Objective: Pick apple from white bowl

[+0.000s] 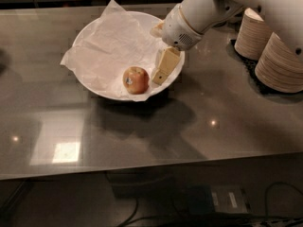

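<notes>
Glossy grey tabletop [227, 122], white bowl [142, 15] holding apple [136, 80] on crumpled paper [109, 46]. Gripper [161, 74] down inside bowl, just beside apple; spread open.

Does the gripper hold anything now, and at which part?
Nothing is held. The gripper hangs over the white bowl, beside the apple.

No text can be read anywhere. The small dark sticker [128, 81] on the apple [136, 79], just beside the gripper [160, 74] inside the white bowl [147, 18], is illegible.
</notes>
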You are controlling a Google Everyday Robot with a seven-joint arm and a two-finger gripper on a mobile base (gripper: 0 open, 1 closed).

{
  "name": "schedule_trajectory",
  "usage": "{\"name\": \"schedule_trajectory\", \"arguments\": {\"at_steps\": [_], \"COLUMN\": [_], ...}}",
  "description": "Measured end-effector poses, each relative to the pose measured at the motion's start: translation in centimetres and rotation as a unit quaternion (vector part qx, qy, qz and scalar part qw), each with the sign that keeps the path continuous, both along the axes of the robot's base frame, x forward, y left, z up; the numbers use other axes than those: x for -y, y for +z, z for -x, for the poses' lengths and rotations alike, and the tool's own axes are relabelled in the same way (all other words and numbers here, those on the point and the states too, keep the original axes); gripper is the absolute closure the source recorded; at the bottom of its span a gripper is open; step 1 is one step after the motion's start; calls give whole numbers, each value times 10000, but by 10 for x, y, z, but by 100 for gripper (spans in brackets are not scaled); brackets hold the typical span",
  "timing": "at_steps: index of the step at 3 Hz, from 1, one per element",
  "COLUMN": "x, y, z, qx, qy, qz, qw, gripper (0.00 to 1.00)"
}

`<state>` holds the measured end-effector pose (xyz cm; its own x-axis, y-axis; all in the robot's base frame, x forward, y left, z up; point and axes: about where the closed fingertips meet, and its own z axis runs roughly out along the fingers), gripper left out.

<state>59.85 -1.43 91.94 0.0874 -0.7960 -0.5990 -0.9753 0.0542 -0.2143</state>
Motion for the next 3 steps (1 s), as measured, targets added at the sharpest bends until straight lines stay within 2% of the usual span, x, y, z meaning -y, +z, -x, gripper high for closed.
{"name": "schedule_trajectory", "arguments": {"at_steps": [1, 2, 3], "x": [4, 11, 11], "y": [-16, -20, -20], "z": [-6, -10, -10], "qx": [-6, 25, 22], "qy": [-91, -233, -252], "qz": [181, 174, 91], "qw": [9998, 9996, 9996], "gripper": [12, 23, 29]}}
